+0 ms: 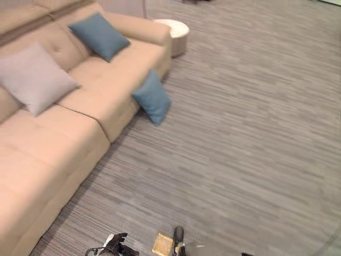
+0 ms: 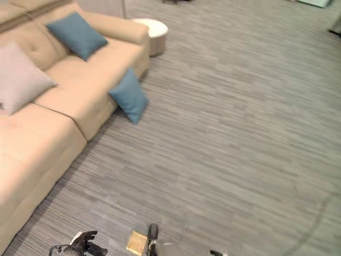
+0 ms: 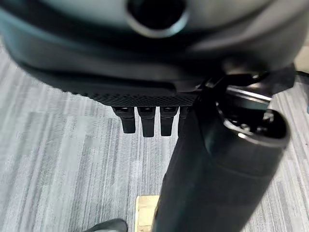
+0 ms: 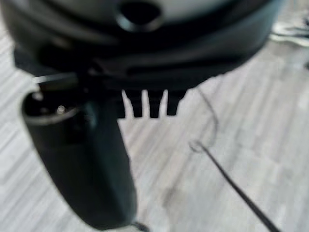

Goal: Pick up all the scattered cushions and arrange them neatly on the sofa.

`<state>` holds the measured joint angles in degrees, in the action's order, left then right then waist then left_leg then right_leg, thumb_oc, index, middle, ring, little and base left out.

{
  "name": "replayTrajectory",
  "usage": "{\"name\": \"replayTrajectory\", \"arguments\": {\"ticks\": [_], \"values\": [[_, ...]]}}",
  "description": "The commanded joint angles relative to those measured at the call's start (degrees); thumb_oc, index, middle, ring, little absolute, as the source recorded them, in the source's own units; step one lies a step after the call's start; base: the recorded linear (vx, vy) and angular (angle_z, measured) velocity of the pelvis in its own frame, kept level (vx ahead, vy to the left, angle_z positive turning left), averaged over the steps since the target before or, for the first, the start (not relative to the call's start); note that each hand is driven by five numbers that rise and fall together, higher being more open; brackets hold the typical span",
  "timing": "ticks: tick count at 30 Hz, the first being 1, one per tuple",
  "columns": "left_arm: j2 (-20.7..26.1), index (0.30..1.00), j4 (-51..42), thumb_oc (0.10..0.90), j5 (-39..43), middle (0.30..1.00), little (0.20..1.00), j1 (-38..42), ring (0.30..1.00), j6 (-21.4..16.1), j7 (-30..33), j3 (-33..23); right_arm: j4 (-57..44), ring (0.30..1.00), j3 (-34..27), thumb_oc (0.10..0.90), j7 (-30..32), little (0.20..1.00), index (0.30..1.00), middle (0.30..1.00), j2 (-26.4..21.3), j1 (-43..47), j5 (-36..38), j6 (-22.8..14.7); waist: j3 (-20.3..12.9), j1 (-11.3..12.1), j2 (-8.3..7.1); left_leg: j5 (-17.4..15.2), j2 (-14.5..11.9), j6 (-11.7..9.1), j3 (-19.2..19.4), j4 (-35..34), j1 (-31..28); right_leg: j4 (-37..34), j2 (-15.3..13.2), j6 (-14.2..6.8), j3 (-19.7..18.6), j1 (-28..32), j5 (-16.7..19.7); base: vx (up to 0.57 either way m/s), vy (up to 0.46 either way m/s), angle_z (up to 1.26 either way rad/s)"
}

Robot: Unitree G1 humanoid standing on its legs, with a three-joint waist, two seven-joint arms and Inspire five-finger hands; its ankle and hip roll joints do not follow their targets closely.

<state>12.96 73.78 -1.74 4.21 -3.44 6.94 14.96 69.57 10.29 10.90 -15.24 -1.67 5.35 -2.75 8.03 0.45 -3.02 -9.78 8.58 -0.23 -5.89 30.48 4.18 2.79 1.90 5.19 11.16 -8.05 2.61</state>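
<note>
Meanwhile, one blue cushion (image 1: 153, 98) stands on the grey carpet (image 1: 250, 122), leaning against the beige sofa (image 1: 101, 90). Another blue cushion (image 1: 99, 35) and a pale grey cushion (image 1: 35, 78) rest on its seat. Left hand (image 3: 145, 118) and right hand (image 4: 149, 104) hang with fingers straight, holding nothing.

Living room (homely): beige sofa (image 1: 80, 96), cushions (image 1: 99, 35), carpeted floor (image 1: 250, 133).
</note>
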Motion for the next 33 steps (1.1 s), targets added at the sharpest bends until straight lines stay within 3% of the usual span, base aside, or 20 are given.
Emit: {"name": "replayTrajectory", "arguments": {"ticks": [1, 4, 9, 12, 16, 18, 23, 26, 27, 28, 29, 30, 33], "values": [[1.1, 0.9, -3.2, 0.8, -0.2, 0.9, 0.9, 1.8, 0.9, -0.6, 0.2, 1.0, -1.7, 0.9, -0.6, 0.8, 1.7, 0.9, 0.9, 0.9, -4.2, 4.5, 1.9, -2.4, 2.8, 0.0, -1.01, 8.9, -10.9, -1.5, 1.1, -4.1, 2.6, -1.1, -2.7, -5.2, -1.6, 5.5, -6.6, 0.16, -0.132, 0.09], [0.7, 0.9, -3.4, 0.8, -0.8, 0.9, 0.9, 1.9, 0.9, -0.8, 0.1, 1.8, -1.4, 0.9, -0.8, 0.8, 1.9, 0.9, 0.9, 0.9, -4.9, 4.3, 1.8, -2.5, 2.3, -0.1, -0.67, 6.9, -11.9, -1.4, 3.5, -10.0, 2.6, -1.4, -2.7, -5.2, -0.4, 7.1, -8.0, 0.16, -0.07, 0.19], [0.7, 0.9, -3.0, 0.8, -1.1, 0.9, 0.9, 2.1, 0.9, -1.0, -0.3, 2.1, -1.0, 0.9, -0.9, 0.8, 1.9, 0.9, 0.9, 0.9, -5.2, 4.1, 1.7, -2.7, 2.2, 0.2, -0.69, 5.5, -9.2, -1.4, 4.8, -14.5, 4.7, -2.0, -2.9, -5.5, -0.4, 9.5, -8.9, 0.13, -0.024, 0.24], [0.6, 0.9, -2.9, 0.8, -0.9, 0.9, 0.9, 1.2, 0.9, -1.1, -0.5, 1.3, -1.0, 0.9, -0.6, 0.8, 1.8, 0.9, 0.9, 0.9, -4.9, 4.0, 1.4, -2.5, 2.3, 1.7, -0.03, 7.5, -5.0, -0.9, 3.8, -17.0, 7.6, -2.9, -1.2, -5.6, -2.6, 12.1, -9.5, 0.2, -0.006, -0.14], [0.4, 0.9, -2.1, 0.8, -0.9, 0.9, 0.9, 0.2, 0.9, -1.0, -0.6, 0.7, -0.8, 0.9, -0.2, 0.8, 1.6, 0.9, 0.9, 0.9, -4.8, 3.7, 0.7, -2.2, 1.6, 3.2, 1.1, 10.9, -3.4, -0.2, 2.1, -23.7, 6.8, -3.7, 0.5, -5.7, -4.2, 14.3, -10.4, 0.19, 0.029, -0.39], [0.2, 0.9, -1.5, 0.8, -0.7, 0.9, 0.9, -0.6, 0.9, -1.1, -0.6, -0.2, -0.6, 0.9, -0.1, 0.8, 1.7, 0.9, 0.9, 0.9, -4.7, 3.8, 0.5, -2.1, 1.3, 4.6, 1.51, 13.9, -2.3, 0.0, 2.6, -25.1, 9.7, -5.0, 1.7, -6.2, -5.9, 16.9, -11.0, 0.24, 0.043, -0.49], [0.5, 0.9, -0.4, 0.8, -0.8, 0.9, 0.9, -2.3, 0.9, -0.6, -1.0, -1.6, -0.3, 0.9, 0.2, 0.8, 1.2, 0.9, 0.9, 0.9, -4.1, 3.2, -0.6, -1.5, -0.3, 6.1, 0.54, 12.8, -2.1, 1.5, 2.8, -24.5, 8.7, -4.5, 0.9, -6.7, -8.5, 19.2, -12.5, 0.21, 0.085, -0.78], [0.8, 0.9, -0.3, 0.8, -0.8, 0.9, 0.9, -2.7, 0.9, -0.5, -1.2, -2.0, -0.6, 0.9, 0.4, 0.8, 0.4, 0.9, 0.9, 0.9, -3.5, 2.5, -1.3, -1.7, -1.2, 7.5, -0.44, 10.7, -2.5, 2.9, 4.1, -23.7, 7.5, 2.1, -0.6, -8.4, -9.0, 17.8, -12.9, 0.19, 0.095, -0.45], [1.0, 0.9, -0.5, 0.8, -0.8, 0.9, 0.9, -2.5, 0.9, -0.4, -1.3, -2.0, -0.8, 0.9, 0.4, 0.8, 0.2, 0.9, 0.9, 0.9, -3.4, 2.7, -1.6, -1.5, -0.9, 7.5, -0.48, 9.9, -2.6, 3.4, 4.3, -23.3, 7.1, 6.7, -0.8, -10.0, -8.8, 16.1, -12.0, 0.11, 0.066, -0.52], [1.6, 0.9, -1.7, 0.8, -0.5, 0.9, 0.9, -1.7, 0.9, -0.2, -1.1, -1.5, -1.2, 0.9, 0.7, 0.8, 0.1, 0.9, 0.9, 0.9, -3.4, 3.5, -1.8, -1.2, 0.8, 6.4, -0.12, 8.8, -3.2, 4.6, 3.8, -22.5, 5.7, 18.4, -1.3, -13.5, -8.7, 9.5, -6.6, 0.11, 0.066, -0.38], [1.6, 0.9, -1.7, 0.8, -0.5, 0.9, 0.9, -1.7, 0.9, -0.2, -1.1, -1.5, -1.2, 0.9, 0.7, 0.8, 0.1, 0.9, 0.9, 0.9, -3.4, 3.5, -1.8, -1.2, 0.7, 6.4, -0.16, 8.7, -3.1, 4.7, 3.9, -22.4, 5.9, 18.6, -1.3, -13.5, -8.7, 9.3, -6.7, 0.08, 0.067, -0.28], [2.0, 0.9, -2.9, 0.8, -0.1, 0.9, 0.9, -0.8, 0.9, -0.2, -0.7, -0.9, -1.8, 0.9, 0.8, 0.8, 0.0, 0.9, 0.9, 0.9, -3.3, 4.3, -1.7, -1.3, 2.1, 5.1, 0.96, 7.7, -3.8, 5.6, 3.1, -21.9, 4.5, 25.2, -2.2, -15.3, -6.9, 4.2, -4.1, 0.02, 0.032, -0.15], [2.0, 0.9, -3.3, 0.8, 0.3, 0.9, 0.9, -0.4, 0.9, -0.3, -0.5, -0.6, -2.2, 0.9, 0.9, 0.8, 0.0, 0.9, 0.9, 0.9, -3.0, 4.4, -1.8, -1.3, 2.1, 4.6, 1.71, 6.7, -4.1, 5.9, 2.3, -22.6, 2.5, 25.6, -3.8, -14.1, -4.1, 1.3, -5.3, 0.2, 0.034, 0.07]]}}
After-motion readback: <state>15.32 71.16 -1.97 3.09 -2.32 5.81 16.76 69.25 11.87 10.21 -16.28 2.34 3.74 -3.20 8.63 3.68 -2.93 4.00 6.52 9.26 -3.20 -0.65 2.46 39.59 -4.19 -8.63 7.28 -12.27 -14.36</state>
